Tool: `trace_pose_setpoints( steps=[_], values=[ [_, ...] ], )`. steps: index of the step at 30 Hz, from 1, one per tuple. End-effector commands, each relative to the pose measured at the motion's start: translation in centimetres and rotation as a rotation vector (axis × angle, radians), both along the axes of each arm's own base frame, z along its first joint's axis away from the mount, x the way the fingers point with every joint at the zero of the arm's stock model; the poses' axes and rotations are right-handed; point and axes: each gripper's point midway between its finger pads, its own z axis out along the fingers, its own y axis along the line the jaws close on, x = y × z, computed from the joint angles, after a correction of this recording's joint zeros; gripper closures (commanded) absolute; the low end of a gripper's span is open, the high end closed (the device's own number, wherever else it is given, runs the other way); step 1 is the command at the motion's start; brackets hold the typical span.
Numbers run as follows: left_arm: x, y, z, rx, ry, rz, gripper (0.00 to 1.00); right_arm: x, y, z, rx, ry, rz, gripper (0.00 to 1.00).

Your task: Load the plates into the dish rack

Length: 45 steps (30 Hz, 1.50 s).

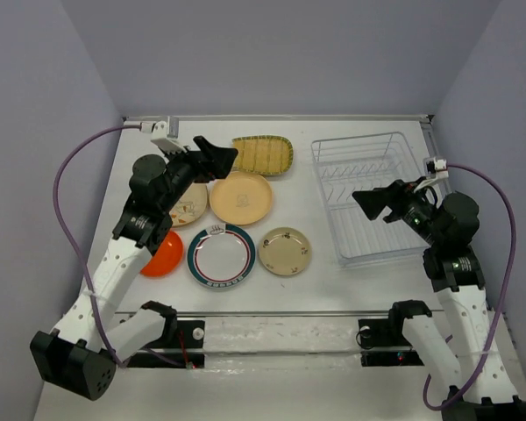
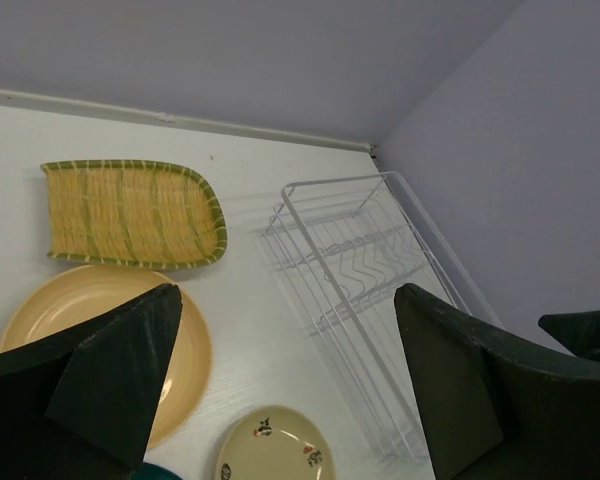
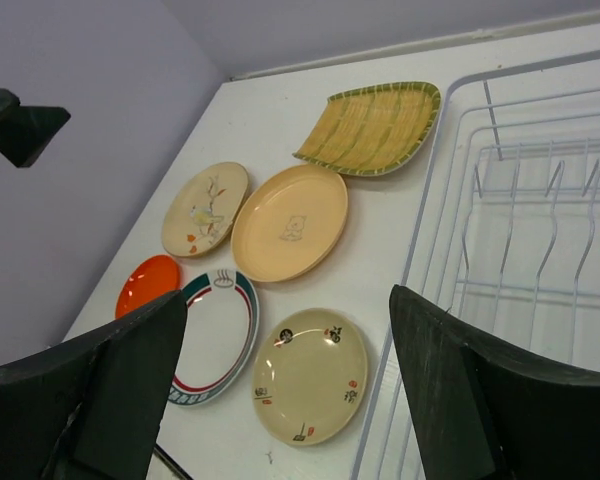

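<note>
**Top view.** The rack (image 1: 355, 139) lies along the right edge of the bench (image 1: 333, 289), reaching toward the far-right corner. All six plates lie flat on the bench's left and middle, apart from the rack. The oblong plate (image 1: 261, 154) is nearest the far edge. The tan plate (image 1: 241, 197) lies just on the near side of it, and the floral plate (image 1: 190, 203) is beside that, toward the left edge. The near row runs, left to right, orange plate (image 1: 162, 256), rimmed plate (image 1: 221, 255), patterned plate (image 1: 285, 251). My left gripper (image 1: 217, 151) hangs above the far rims of the floral and tan plates, by the oblong plate's left end. My right gripper (image 1: 373, 200) hangs over the rack, pointing toward the left edge.

**Left wrist view.** My left fingers (image 2: 120, 370) stand wide apart with nothing between them but bare bench, the patterned plate and part of the rack. One finger covers part of the tan plate, and the oblong plate lies beyond it. The rack's upright wire slots show to the right.

**Right wrist view.** My right fingers (image 3: 110, 390) stand wide apart and hold nothing. Between them lie the patterned plate and the rack's left rim. One finger hides part of the rimmed plate and of the orange plate, and the other four plates show whole.
</note>
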Motion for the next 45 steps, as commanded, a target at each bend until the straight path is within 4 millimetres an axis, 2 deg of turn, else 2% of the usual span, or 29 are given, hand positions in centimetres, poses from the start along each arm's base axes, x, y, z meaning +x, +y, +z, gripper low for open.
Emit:
trace_pose_setpoints(
  steps=[1, 2, 3, 4, 5, 6, 8, 11, 14, 16, 17, 21, 23, 24, 26, 30, 33, 34, 38, 45],
  values=[
    [3.2, 0.7, 1.2, 0.051, -0.006, 0.026, 0.01, -0.7, 0.5, 0.6, 0.017, -0.022, 0.035, 0.13],
    [4.5, 0.5, 0.8, 0.055, 0.019, 0.018, 0.01, -0.6, 0.5, 0.5, 0.020, -0.018, 0.035, 0.14],
    [4.6, 0.9, 1.5, 0.047, 0.009, 0.019, 0.01, -0.6, 0.5, 0.4, 0.022, -0.014, 0.035, 0.14],
    [5.9, 1.2, 0.3, 0.043, 0.053, 0.027, 0.01, -0.6, 0.6, 0.3, 0.025, -0.012, 0.041, 0.14],
    [6.5, 0.9, 0.4, 0.038, 0.059, 0.012, 0.01, -0.6, 0.7, 0.0, 0.030, -0.002, 0.045, 0.15],
    [7.6, 1.1, -0.9, 0.048, 0.092, 0.020, 0.01, -0.8, 0.8, 0.0, 0.032, -0.001, 0.058, 0.17],
    [8.9, 1.6, -1.6, 0.081, 0.110, 0.056, 0.01, -1.0, 1.0, -0.4, 0.035, 0.004, 0.068, 0.18],
    [10.8, 2.7, -5.1, 0.171, 0.202, 0.117, 0.01, -1.4, 1.2, -0.8, 0.039, 0.013, 0.088, 0.19],
    [10.0, 3.7, -8.0, 0.215, 0.293, 0.152, 0.01, -1.8, 1.4, -0.9, 0.040, 0.013, 0.105, 0.19],
    [8.7, 5.5, -10.2, 0.250, 0.337, 0.233, 0.01, -1.7, 1.4, -1.4, 0.040, 0.022, 0.100, 0.19],
    [7.7, 6.5, -12.9, 0.261, 0.392, 0.278, 0.01, -1.6, 1.4, -1.5, 0.040, 0.023, 0.100, 0.19],
    [5.8, 7.8, -15.6, 0.218, 0.421, 0.351, 0.01, -1.1, 1.7, -2.5, 0.051, 0.053, 0.122, 0.19],
    [5.0, 7.5, -17.9, 0.166, 0.465, 0.356, 0.05, -1.0, 1.9, -2.6, 0.054, 0.063, 0.137, 0.20],
    [4.4, 7.4, -19.6, 0.164, 0.497, 0.357, 0.09, -0.9, 2.0, -2.5, 0.054, 0.063, 0.140, 0.20],
    [3.8, 7.8, -21.5, 0.155, 0.526, 0.400, 0.17, -1.0, 2.1, -2.7, 0.059, 0.071, 0.147, 0.20],
    [3.8, 7.4, -23.6, 0.144, 0.542, 0.445, 0.32, -1.1, 2.1, -3.4, 0.074, 0.078, 0.148, 0.20],
    [4.7, 6.2, -23.4, 0.162, 0.522, 0.451, 0.33, -1.1, 2.2, -3.4, 0.075, 0.079, 0.157, 0.20],
    [4.9, 5.9, -24.1, 0.182, 0.533, 0.454, 0.33, -1.1, 2.3, -3.4, 0.074, 0.081, 0.160, 0.21],
    [5.6, 5.9, -24.9, 0.206, 0.529, 0.481, 0.41, -1.1, 2.3, -3.5, 0.072, 0.084, 0.166, 0.21],
    [6.1, 6.0, -27.2, 0.238, 0.564, 0.493, 0.44, -1.0, 2.3, -3.5, 0.074, 0.089, 0.164, 0.21]
  ],
)
